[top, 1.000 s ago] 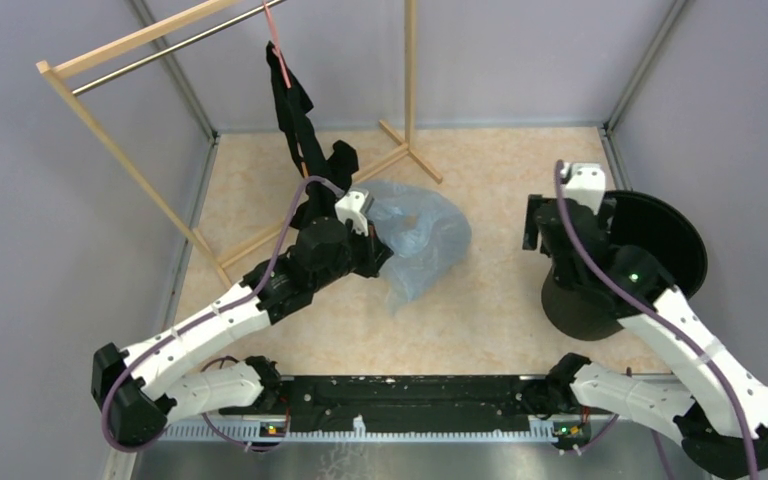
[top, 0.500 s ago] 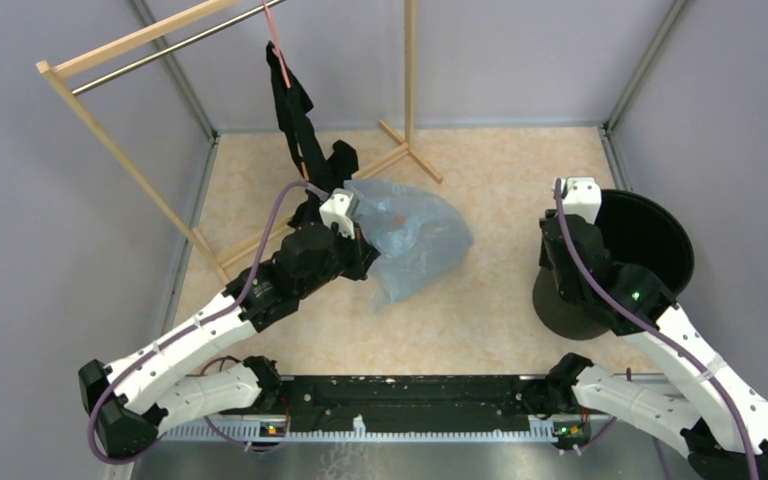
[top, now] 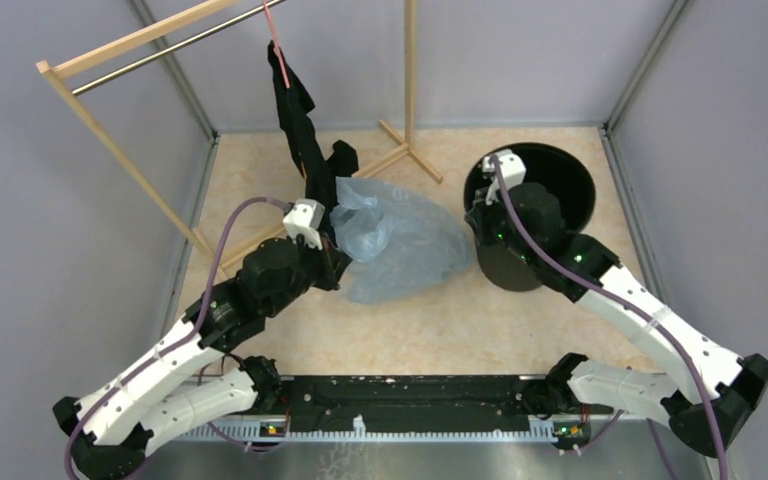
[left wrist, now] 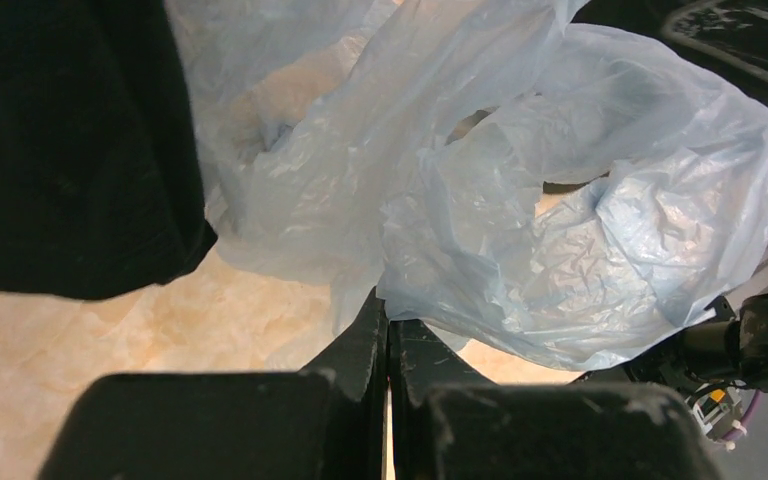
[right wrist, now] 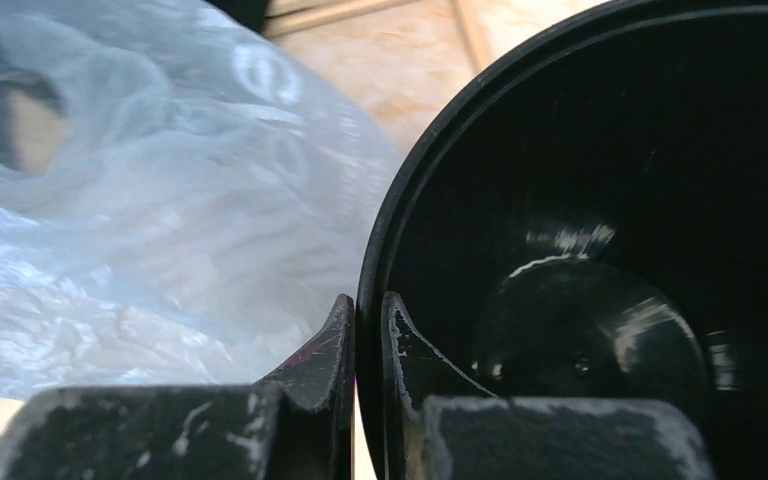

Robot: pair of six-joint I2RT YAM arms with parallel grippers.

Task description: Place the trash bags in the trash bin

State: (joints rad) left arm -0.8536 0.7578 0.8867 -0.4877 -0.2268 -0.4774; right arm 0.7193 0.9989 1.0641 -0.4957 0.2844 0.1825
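The trash bag (top: 405, 245) is pinched by the clenched left gripper (left wrist: 387, 312) and is spread out at its three o'clock when seen from above. The trash bin (top: 560, 165), at the bag's three o'clock, is gripped at its rim by the right gripper (right wrist: 368, 305).

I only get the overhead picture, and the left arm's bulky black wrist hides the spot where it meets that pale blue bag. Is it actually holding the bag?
Observer: Yes. In the left wrist view the left pincer is shut on a fold at the edge of the trash bag.
Operator: And the right arm, over at the black bin?
Observer: Its wrist view shows the right pincer clamped on the rim of the trash bin, one finger inside and one outside.
Operator: Is anything in the bin already?
Observer: No. What that view shows of its bottom is bare and shiny.
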